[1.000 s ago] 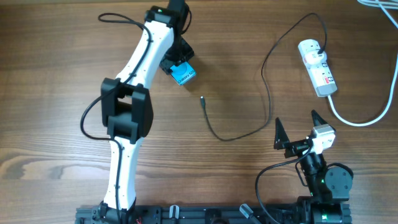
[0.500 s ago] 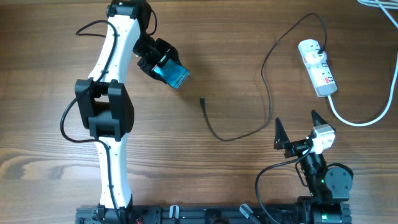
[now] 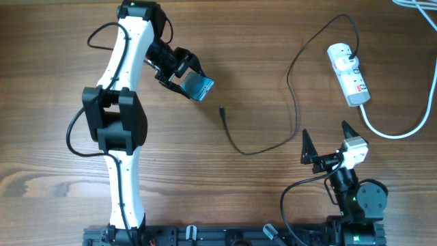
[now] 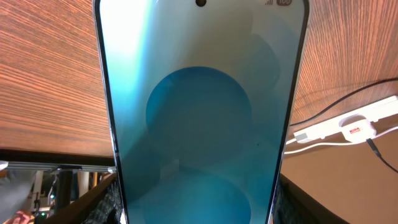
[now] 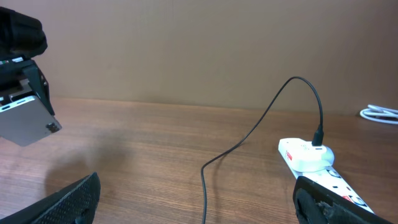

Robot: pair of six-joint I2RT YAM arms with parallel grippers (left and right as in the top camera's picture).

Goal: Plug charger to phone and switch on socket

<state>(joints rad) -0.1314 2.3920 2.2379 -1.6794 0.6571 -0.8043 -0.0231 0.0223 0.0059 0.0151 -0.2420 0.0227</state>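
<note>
Now the left gripper (image 3: 188, 80) is closed on the phone (image 3: 202, 87) and holds it by its lower end. In the left wrist view the blue screen (image 4: 202, 118) fills about the middle half of the frame, and a dark finger (image 4: 104, 200) shows at each lower edge. The phone is tilted and well apart from the socket (image 3: 349, 82), far to its left in the overhead view. In the right wrist view it looks lifted off the wooden table (image 3: 54, 137).

The socket lies near the table's right edge, with the white plug (image 3: 347, 63) of the charger (image 3: 297, 121) seated in it. From the socket the thin black cable rises in a loop, then runs down and to the left. Its connector tip (image 3: 222, 112) lies loose on the table, left of the socket and just beside the phone, not touching it. The thick white cord (image 3: 396, 134) leaves the socket's lower end and bends to the right.

The right gripper (image 3: 325, 131) is a little below the socket, apart from it, with its jaws spread wide and nothing between them. Whether the socket's switch is on, I cannot tell.
</note>
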